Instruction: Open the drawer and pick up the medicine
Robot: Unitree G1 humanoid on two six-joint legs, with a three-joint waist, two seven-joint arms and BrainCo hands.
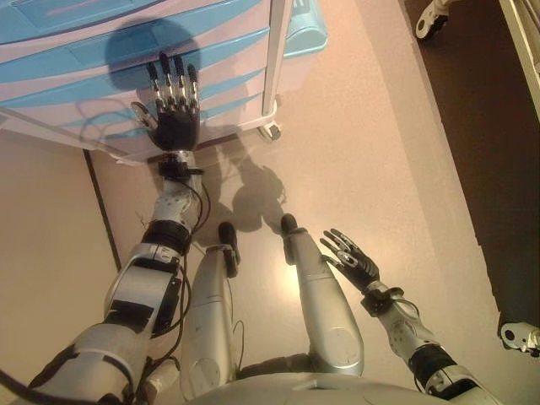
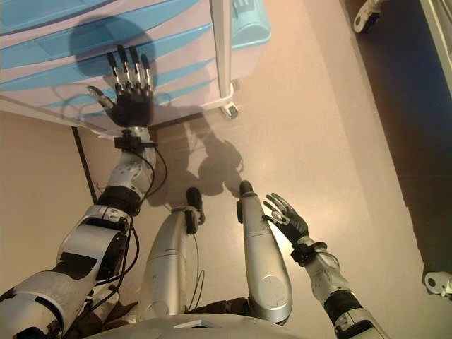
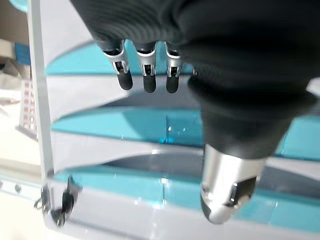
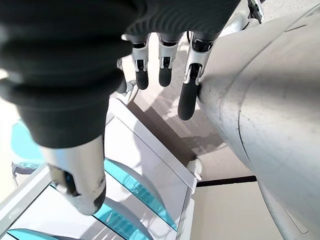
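Drawers (image 1: 126, 51) of the white cabinet with translucent blue fronts stand at the upper left of your head views, all of them pushed in; no medicine shows in any view. Your left hand (image 1: 173, 114) is raised in front of the lower drawer fronts with its fingers straight and spread, holding nothing. From above you cannot tell whether the fingertips touch a front.

The left wrist view adds what the head views lack: the fingers (image 3: 145, 75) hang extended before the stacked blue drawer fronts (image 3: 150, 125), with the thumb (image 3: 225, 190) apart from them, and a white upright post (image 3: 40, 100) of the cabinet frame runs along one side. A few small dark objects sit at the top end of that post.

Your right hand (image 1: 353, 257) hangs low on your right, well apart from the cabinet, fingers relaxed and empty. Its wrist view shows the cabinet's white frame and blue fronts (image 4: 135, 190) beyond the fingers (image 4: 165, 70).

A caster (image 1: 270, 131) sits under the cabinet's near corner on the beige floor (image 1: 380, 152). A dark strip of floor (image 1: 481, 126) lies on your right, with another caster (image 1: 430, 18) at its top edge.
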